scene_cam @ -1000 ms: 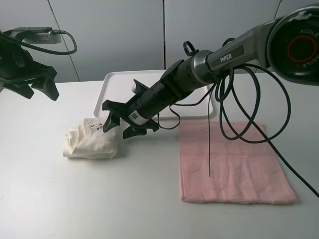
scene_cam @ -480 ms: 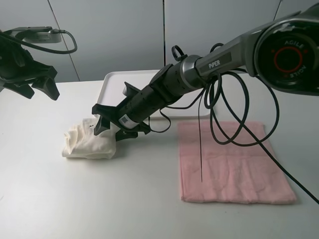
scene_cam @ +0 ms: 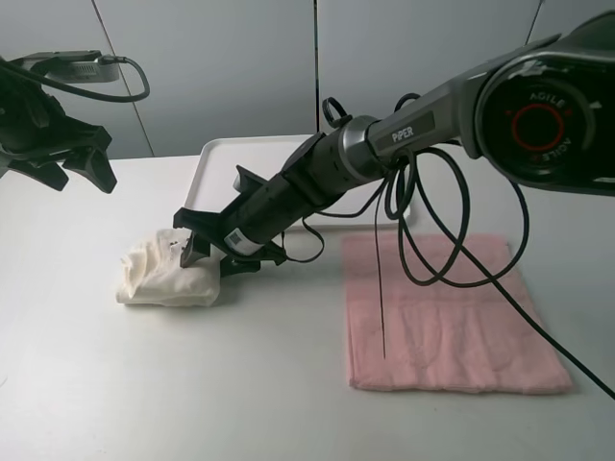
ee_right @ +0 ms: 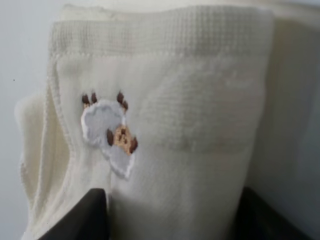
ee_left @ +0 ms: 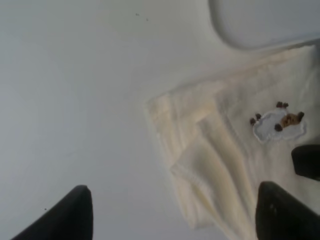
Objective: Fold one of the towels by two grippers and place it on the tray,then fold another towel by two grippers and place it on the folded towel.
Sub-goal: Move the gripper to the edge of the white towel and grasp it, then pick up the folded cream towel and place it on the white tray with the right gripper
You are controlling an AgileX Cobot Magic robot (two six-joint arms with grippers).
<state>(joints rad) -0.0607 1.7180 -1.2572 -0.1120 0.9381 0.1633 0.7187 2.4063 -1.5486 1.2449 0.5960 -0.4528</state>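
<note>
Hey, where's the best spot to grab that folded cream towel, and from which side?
Take the cream towel at its neater right end, beside the embroidered mark, coming down from the right with a finger on each side. The layers stack squarely there; the left end looks rumpled and loose.

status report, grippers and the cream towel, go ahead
Left gripper open, raised at far left. Right gripper down on folded cream terry towel, jaws astride it, grip unconfirmed. Towel not yet on flat white plastic tray; nothing lying between them.
</note>
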